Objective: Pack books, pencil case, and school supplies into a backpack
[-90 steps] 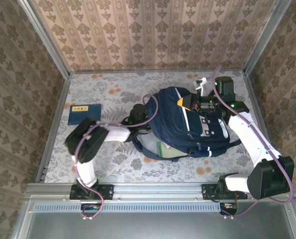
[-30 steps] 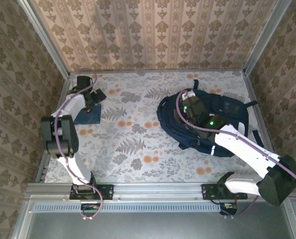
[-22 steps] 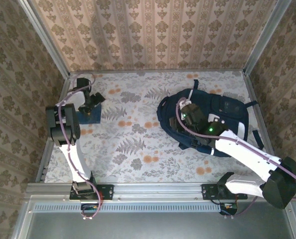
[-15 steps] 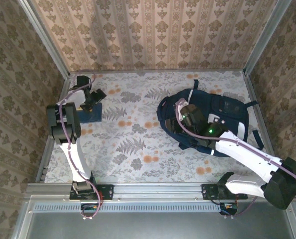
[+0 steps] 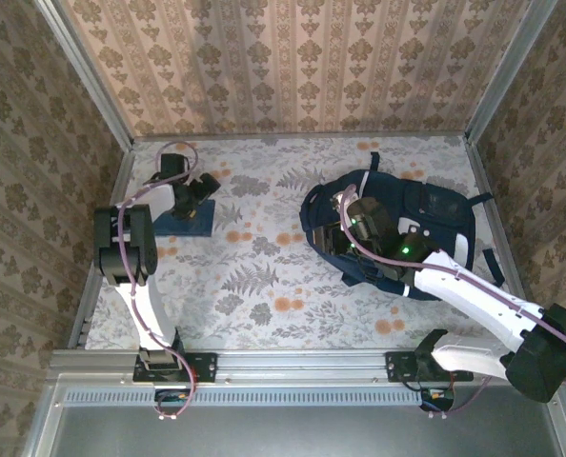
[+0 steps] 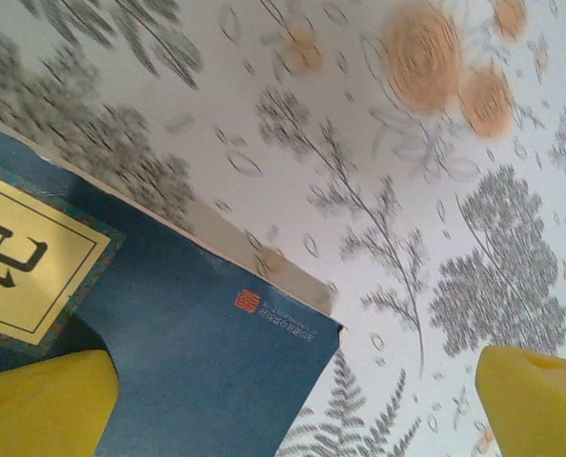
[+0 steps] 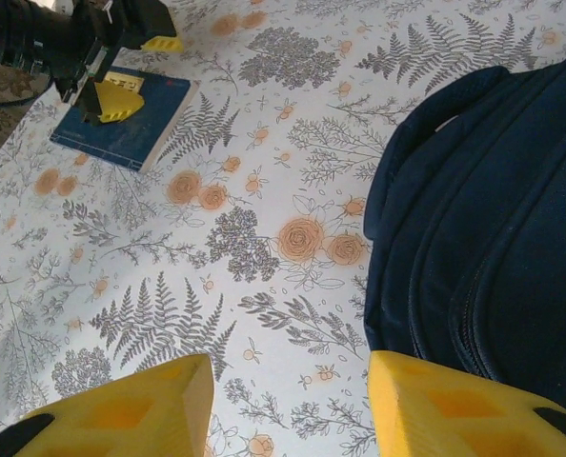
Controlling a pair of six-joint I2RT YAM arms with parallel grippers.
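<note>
A blue book (image 5: 183, 224) with a yellow label lies flat at the table's far left. My left gripper (image 5: 203, 187) rests open with a finger pressing on it. In the left wrist view the book (image 6: 169, 343) reaches between the yellow fingertips (image 6: 45, 400) of that gripper (image 6: 293, 409), touched by the left one. The navy backpack (image 5: 407, 224) lies at the right. My right gripper (image 5: 333, 238) is open at its left edge, low over the cloth. In the right wrist view that gripper (image 7: 288, 409) holds nothing, with the backpack (image 7: 493, 219) beside its right finger. The pencil case and school supplies are hidden.
A floral cloth (image 5: 264, 276) covers the table between book and backpack. Patterned walls (image 5: 293, 67) close off the back and both sides. A metal rail (image 5: 293, 362) runs along the near edge, carrying both arm bases. The right wrist view takes in the book (image 7: 121, 124) under the left gripper (image 7: 121, 95).
My left gripper has moved slightly right, dragging the book with it. The right gripper has stayed at the backpack's left edge, barely shifting.
</note>
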